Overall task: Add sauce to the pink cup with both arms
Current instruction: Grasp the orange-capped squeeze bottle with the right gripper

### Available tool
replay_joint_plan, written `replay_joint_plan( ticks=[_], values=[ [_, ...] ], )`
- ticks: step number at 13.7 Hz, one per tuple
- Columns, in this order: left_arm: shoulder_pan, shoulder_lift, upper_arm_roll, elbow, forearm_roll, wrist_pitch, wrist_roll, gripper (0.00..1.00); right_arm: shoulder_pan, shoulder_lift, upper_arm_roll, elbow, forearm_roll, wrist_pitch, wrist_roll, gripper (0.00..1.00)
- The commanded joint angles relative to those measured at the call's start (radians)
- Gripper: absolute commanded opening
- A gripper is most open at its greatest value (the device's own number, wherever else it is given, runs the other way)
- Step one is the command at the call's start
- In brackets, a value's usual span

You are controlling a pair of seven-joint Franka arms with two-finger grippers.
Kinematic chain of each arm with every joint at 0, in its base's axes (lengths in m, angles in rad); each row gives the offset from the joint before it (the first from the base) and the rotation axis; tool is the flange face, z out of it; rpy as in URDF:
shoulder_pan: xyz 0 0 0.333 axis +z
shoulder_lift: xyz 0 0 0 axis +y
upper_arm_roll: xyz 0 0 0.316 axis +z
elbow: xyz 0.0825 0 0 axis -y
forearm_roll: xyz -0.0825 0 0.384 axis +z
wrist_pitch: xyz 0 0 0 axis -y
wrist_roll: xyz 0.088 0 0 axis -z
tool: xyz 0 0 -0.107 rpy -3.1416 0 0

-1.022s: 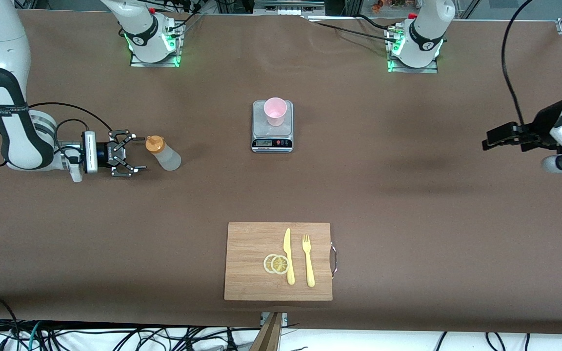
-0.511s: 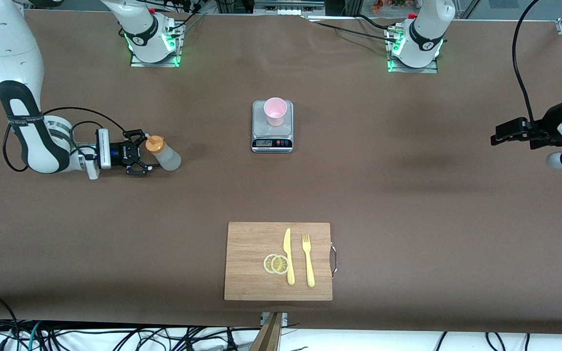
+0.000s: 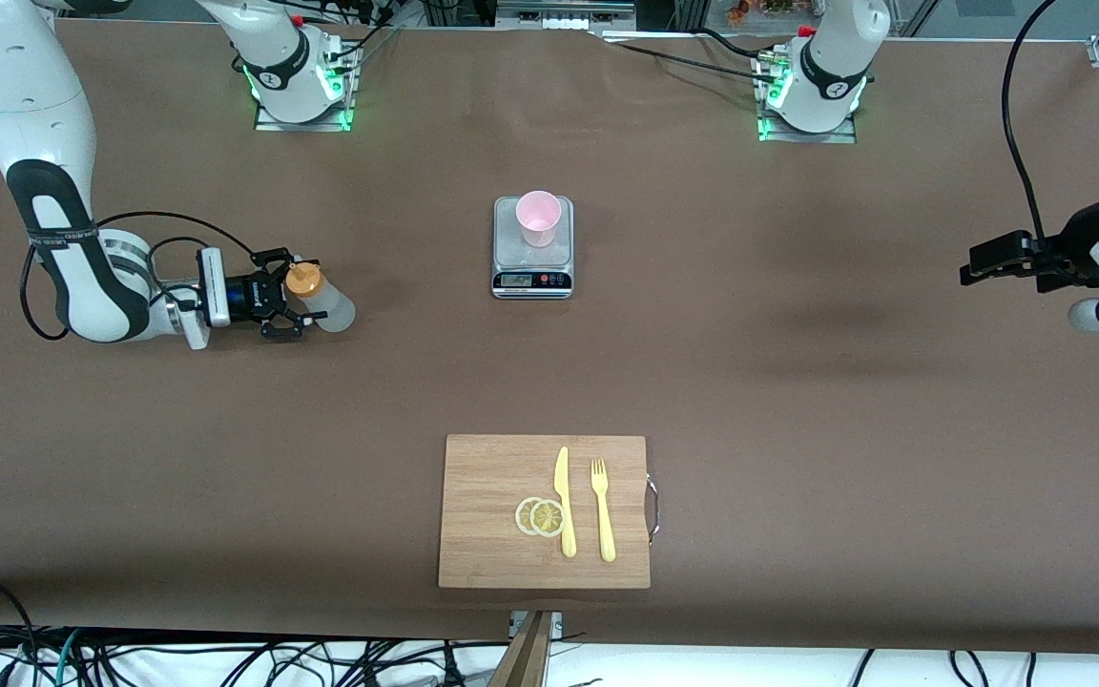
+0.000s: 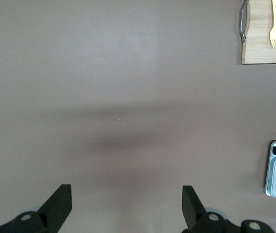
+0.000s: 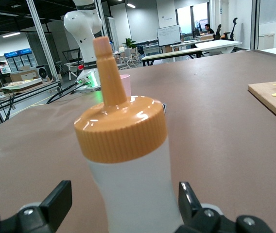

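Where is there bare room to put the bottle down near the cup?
Bare cloth lies between the scale and the cutting board, and toward each arm's end. The pink cup fills the scale; the right gripper crowds the bottle.

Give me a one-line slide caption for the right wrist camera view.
Right gripper open around the upright sauce bottle, its fingers flanking the body, not yet closed.

Robotics lab, open-plan research floor.
Two bench-bolted robot arm bases (image 3: 301, 81) with green lights on a brown-covered table (image 3: 798, 382); loose cables (image 3: 225, 663) below its edge; whiteboard (image 5: 169, 35), desks and glass partitions in the right wrist view.
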Motion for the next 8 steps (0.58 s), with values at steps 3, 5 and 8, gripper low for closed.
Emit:
replay_joint_plan(
  ticks=[3,5,8],
  values=[
    [-0.010,0.012,0.004,0.027,0.008,-0.023,0.020,1.00,0.010,0.008,0.003,0.022,0.006,-0.005,0.023,0.29],
    [-0.012,0.012,0.004,0.027,0.008,-0.023,0.020,1.00,0.013,0.008,0.003,0.036,-0.004,-0.003,0.056,0.24],
    [-0.012,0.012,0.004,0.027,0.008,-0.023,0.020,1.00,0.031,0.003,0.003,0.099,-0.075,-0.005,0.142,0.08]
  ],
)
